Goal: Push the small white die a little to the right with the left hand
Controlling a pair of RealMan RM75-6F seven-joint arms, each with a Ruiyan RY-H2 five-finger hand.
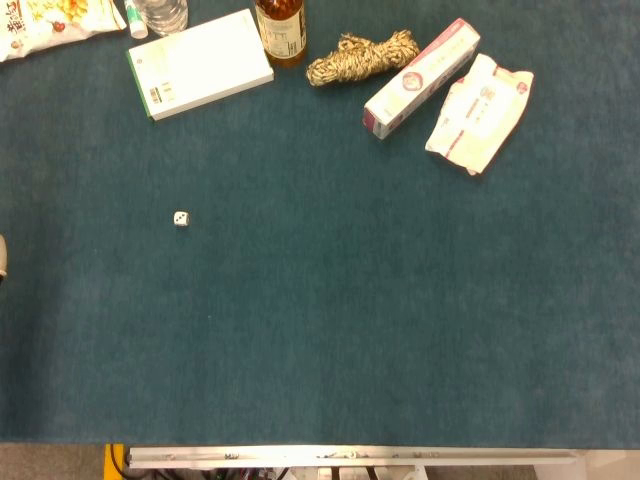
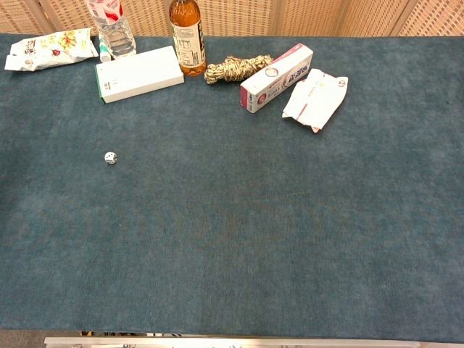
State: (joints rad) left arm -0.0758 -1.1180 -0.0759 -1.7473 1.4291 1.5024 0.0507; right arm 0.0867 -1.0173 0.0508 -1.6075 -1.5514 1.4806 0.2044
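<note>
The small white die (image 1: 181, 218) lies alone on the dark teal table cloth, left of centre; the chest view shows the die (image 2: 110, 157) at its left too. A pale grey sliver, which looks like part of my left hand (image 1: 2, 256), pokes in at the left edge of the head view, well left of the die and slightly nearer me. Too little of it shows to tell how its fingers stand. The chest view shows no hand. My right hand appears in neither view.
Along the far edge lie a snack bag (image 2: 49, 49), a water bottle (image 2: 114, 29), a white box (image 2: 139, 73), an amber bottle (image 2: 187, 36), a rope bundle (image 2: 235, 68), a toothpaste box (image 2: 276, 77) and a white packet (image 2: 315, 98).
</note>
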